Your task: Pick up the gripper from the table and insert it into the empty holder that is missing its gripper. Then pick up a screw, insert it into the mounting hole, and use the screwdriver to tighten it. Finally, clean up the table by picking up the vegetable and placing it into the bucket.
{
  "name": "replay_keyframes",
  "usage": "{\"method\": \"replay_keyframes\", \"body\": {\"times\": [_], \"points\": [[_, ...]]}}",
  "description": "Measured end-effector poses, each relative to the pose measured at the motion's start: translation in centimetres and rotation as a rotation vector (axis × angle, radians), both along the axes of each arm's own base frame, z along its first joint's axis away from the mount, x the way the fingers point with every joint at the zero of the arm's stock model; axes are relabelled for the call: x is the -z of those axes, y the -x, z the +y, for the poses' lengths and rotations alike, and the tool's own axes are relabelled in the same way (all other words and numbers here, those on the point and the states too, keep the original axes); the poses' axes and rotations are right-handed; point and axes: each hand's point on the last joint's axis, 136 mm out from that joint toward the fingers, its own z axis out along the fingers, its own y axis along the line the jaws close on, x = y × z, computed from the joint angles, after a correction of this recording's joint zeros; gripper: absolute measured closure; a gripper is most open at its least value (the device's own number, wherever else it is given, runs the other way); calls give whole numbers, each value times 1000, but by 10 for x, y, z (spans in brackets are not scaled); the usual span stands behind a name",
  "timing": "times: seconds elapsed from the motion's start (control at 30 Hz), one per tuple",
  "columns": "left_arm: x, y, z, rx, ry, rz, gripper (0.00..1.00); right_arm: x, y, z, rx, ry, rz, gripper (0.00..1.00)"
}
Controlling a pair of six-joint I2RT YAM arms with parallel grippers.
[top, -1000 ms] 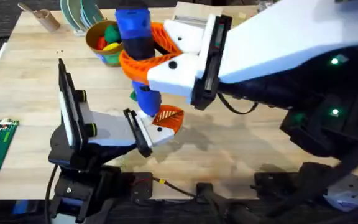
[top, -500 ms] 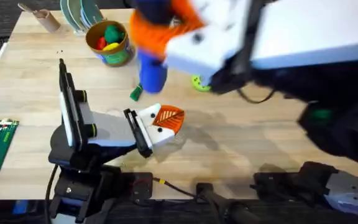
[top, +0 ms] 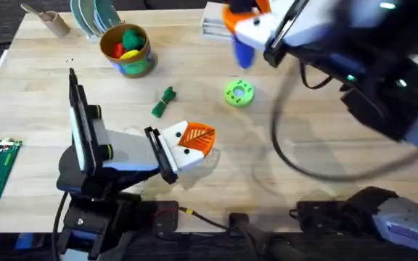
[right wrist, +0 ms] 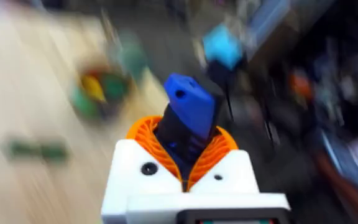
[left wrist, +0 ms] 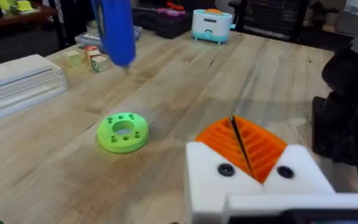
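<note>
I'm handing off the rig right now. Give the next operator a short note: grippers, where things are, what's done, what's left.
Right gripper: shut on the screwdriver, raised over the table's far side.
Left gripper: shut, resting low at the near middle, holding nothing visible.
Vegetable: lying on the table, between the bucket and the left gripper.
Green disc: on the table, nearer than the screwdriver.
Done: cannot tell whether the screw is tightened.
Left: set the screwdriver down, put the vegetable in the bucket.

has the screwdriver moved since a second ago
Yes. The screwdriver, held in the right gripper, has gone from beside the bucket toward the far right, past the green disc.
</note>
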Motion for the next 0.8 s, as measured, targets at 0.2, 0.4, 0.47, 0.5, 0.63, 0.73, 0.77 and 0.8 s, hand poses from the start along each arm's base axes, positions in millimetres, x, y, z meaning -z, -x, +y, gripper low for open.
{"method": "replay_keyframes", "body": {"times": [0.2,0.4,0.47,0.5,0.63,0.73,0.77,0.8], "points": [[0,0,0,0,0,0,997,103,-66,-78,235,405,173,972],[0,0,0,0,0,0,997,132,-95,-118,309,650,159,972],[0,0,0,0,0,0,997,154,-95,-123,289,741,191,972],[0,0,0,0,0,0,997,168,-94,-125,271,781,212,972],[0,0,0,0,0,0,997,229,-89,-126,188,939,290,972],[0,0,0,0,0,0,997,237,-89,-123,170,968,288,972],[0,0,0,0,0,0,997,240,-89,-122,163,975,289,972],[0,0,0,0,0,0,997,242,-89,-121,159,980,290,972]]}}
